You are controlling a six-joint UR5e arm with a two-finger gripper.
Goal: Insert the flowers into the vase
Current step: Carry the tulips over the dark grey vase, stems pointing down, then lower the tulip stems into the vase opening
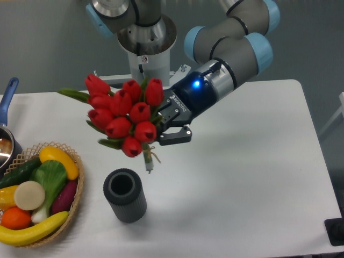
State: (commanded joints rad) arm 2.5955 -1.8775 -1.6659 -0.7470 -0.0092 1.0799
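Note:
The flowers (122, 115), a bunch of red tulip buds with green leaves, hang in the air above the table with my gripper (167, 122) shut on their stems. The stem ends (149, 161) point down, ending just above and right of the vase's mouth. The vase (124, 195) is a dark grey ribbed cylinder standing upright near the table's front, left of centre, its round mouth open and empty. The buds sit straight above the vase, tilted away from the arm.
A wicker basket (75, 200) of fruit and vegetables stands at the front left, close beside the vase. A pot with a blue handle (7, 97) sits at the left edge. The robot's base column (145, 56) rises behind the table.

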